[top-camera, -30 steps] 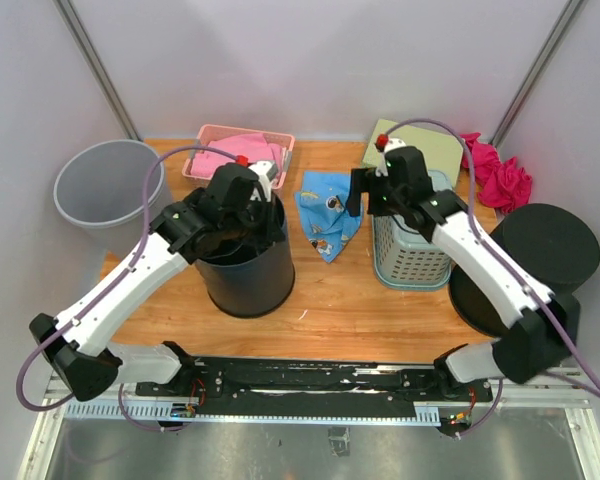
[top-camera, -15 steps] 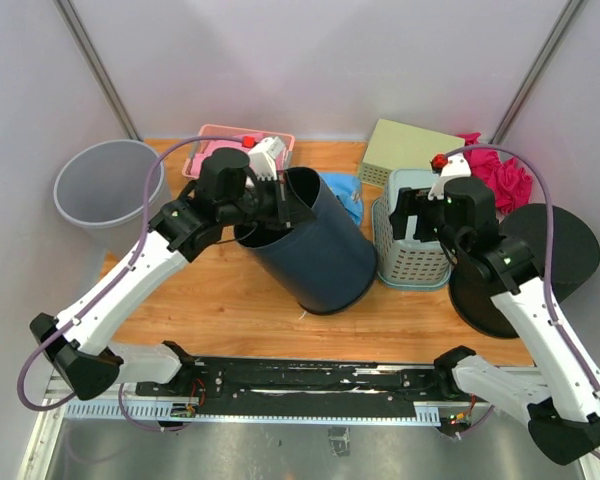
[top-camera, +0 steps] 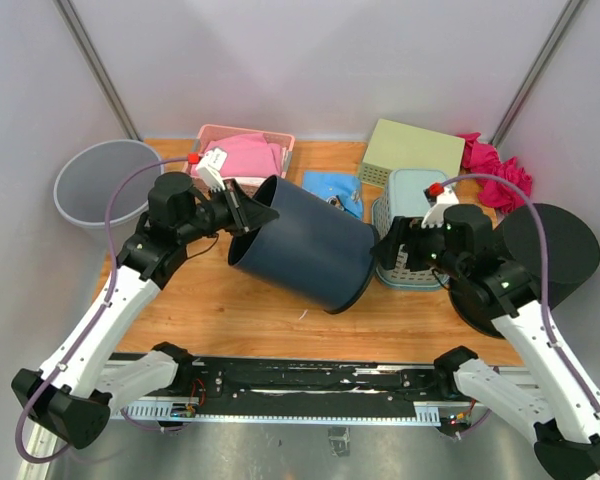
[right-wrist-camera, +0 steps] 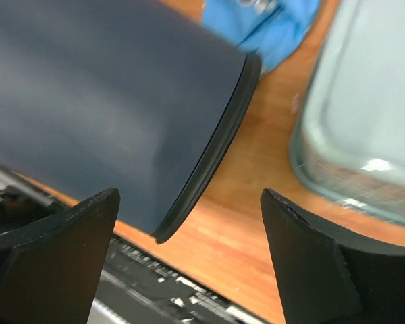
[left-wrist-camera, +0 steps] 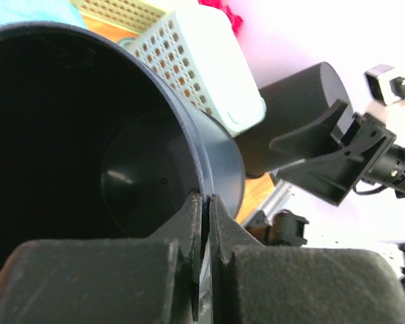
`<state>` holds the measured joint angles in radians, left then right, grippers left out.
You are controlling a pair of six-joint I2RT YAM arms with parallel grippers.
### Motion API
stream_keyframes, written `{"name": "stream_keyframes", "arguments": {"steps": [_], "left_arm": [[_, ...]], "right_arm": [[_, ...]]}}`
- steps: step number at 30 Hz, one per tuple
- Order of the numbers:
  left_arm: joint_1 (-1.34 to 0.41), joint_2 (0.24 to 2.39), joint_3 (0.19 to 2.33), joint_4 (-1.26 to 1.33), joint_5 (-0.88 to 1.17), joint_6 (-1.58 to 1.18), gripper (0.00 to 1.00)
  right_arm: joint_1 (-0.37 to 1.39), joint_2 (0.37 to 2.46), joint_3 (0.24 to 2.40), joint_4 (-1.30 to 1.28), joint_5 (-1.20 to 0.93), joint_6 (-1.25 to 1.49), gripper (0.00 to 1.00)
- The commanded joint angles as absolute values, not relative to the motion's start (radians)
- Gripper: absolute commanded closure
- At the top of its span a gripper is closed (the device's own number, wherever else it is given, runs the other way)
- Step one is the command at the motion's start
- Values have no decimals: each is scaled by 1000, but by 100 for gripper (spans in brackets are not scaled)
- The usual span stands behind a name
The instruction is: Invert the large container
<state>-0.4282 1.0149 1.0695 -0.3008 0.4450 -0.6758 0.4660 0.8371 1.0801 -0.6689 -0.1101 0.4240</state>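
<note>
Dark-blue container, rim pinched by the left gripper at centre-left, should be rolled mouth-down; the right gripper is held wide, empty.

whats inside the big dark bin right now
Nothing visible: the left wrist view looks into the dark bin down to its bare round base. The near part of the interior is hidden behind the left gripper, which pinches the rim.

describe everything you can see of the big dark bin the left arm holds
The dark navy bin is a matte, plastic-looking round tub with a ridged base edge. It lies tipped on its side, mouth facing left, base beside the pale perforated basket. It looks empty inside. The left gripper pinches its rim; the right gripper stands open by its base.
</note>
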Motion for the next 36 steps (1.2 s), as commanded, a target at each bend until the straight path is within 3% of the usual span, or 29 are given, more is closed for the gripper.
{"name": "stream_keyframes", "arguments": {"steps": [1,12,16,22,25,27,30,36], "left_arm": [[-418,1027,982,-483,302,-491,100],[-408,1023,836,-470,235,-433,100],[-408,1032,823,-473,221,-422,100],[-408,1048,817,-475,217,-415,98],[-408,1052,826,-485,216,-412,88],[-408,1049,844,-503,207,-411,73],[-408,1032,894,-538,197,-410,48],[-408,996,1083,-650,152,-393,25]], "right_arm": [[443,817,929,-491,-308,636,14],[443,717,604,-61,-347,916,26],[443,721,569,29,-366,942,45],[443,713,580,57,-360,886,63],[443,727,612,50,-384,845,84],[445,736,693,-28,-384,759,99],[446,761,825,-182,-365,583,100],[455,865,1114,-476,-374,291,99]]}}
